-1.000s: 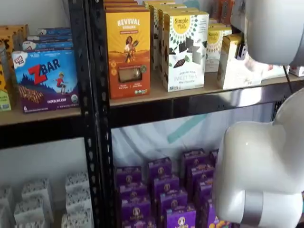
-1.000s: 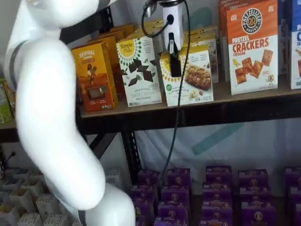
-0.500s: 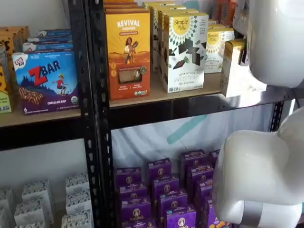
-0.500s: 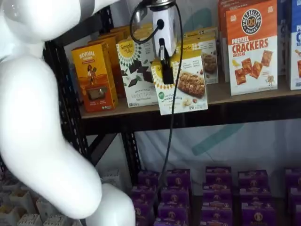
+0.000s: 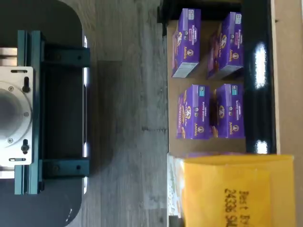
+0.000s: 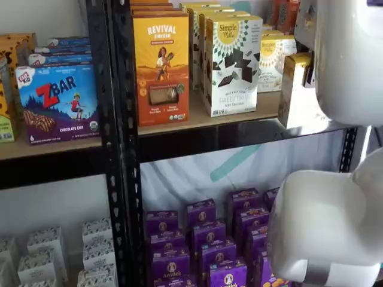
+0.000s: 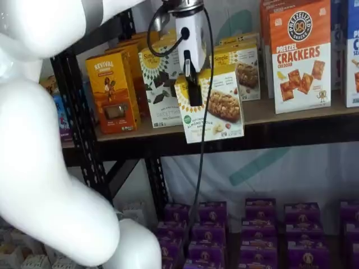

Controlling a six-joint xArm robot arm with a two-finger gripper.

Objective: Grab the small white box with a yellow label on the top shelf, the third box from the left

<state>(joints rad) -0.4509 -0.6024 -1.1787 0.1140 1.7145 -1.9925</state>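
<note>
The small white box (image 7: 212,111), with a yellow top and a cookie picture, hangs in my gripper (image 7: 194,91) just in front of the top shelf (image 7: 291,112), clear of the board. One black finger lies across its yellow-labelled face and the white gripper body is above it. The fingers are shut on the box. In a shelf view the box (image 6: 297,95) shows side-on at the shelf's front edge (image 6: 197,121), partly behind my arm. The wrist view shows its yellow top (image 5: 236,194) close up.
On the top shelf stand a taller white box with chocolate squares (image 7: 160,78), an orange Revival box (image 7: 112,92), another small yellow-labelled box (image 7: 242,63) and a pretzel cracker box (image 7: 300,56). Purple boxes (image 7: 252,230) fill the lower shelf. My white arm (image 7: 45,140) fills the left foreground.
The small white box has come off the shelf board with my gripper, moving forward and left away from the row; it now hangs in front of the rail.
</note>
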